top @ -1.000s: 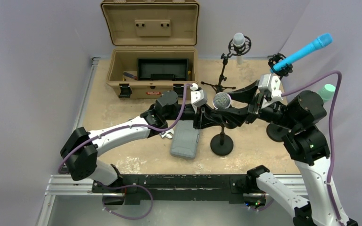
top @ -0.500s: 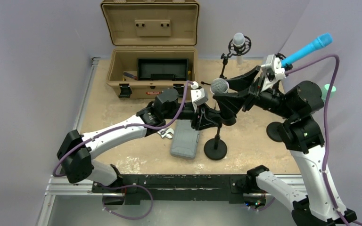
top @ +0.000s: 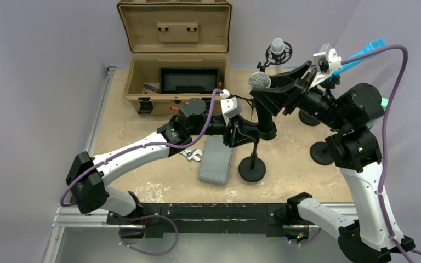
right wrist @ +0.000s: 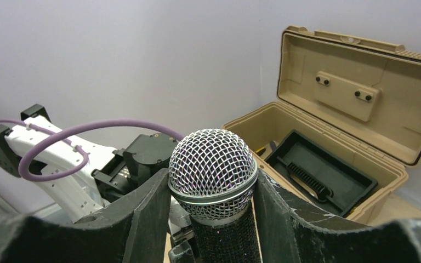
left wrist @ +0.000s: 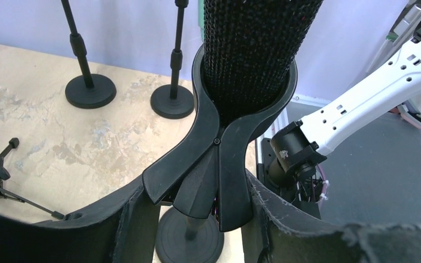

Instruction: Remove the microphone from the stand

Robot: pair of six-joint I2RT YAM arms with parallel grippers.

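Observation:
The microphone (top: 259, 80) has a silver mesh head and a black body. My right gripper (top: 267, 94) is shut on its body just under the head; the wrist view shows the head (right wrist: 212, 167) between the two fingers (right wrist: 145, 219). The black stand (top: 252, 168) has a round base and a thin pole. My left gripper (top: 240, 133) is shut on the stand's clip (left wrist: 219, 148). In the left wrist view the microphone's body (left wrist: 255, 49) sits in the clip's cradle, tilted up and back.
An open tan case (top: 175, 82) stands at the back. A grey box (top: 216, 160) and a wrench (top: 192, 155) lie left of the stand. Other stands with a blue microphone (top: 364, 53) and a white one (top: 277, 48) stand at the back right, and a round base (top: 322, 153).
My right gripper has risen and moved back with the microphone; its head now points higher. My left gripper has shut again on the clip, and the stand's base shifted slightly left.

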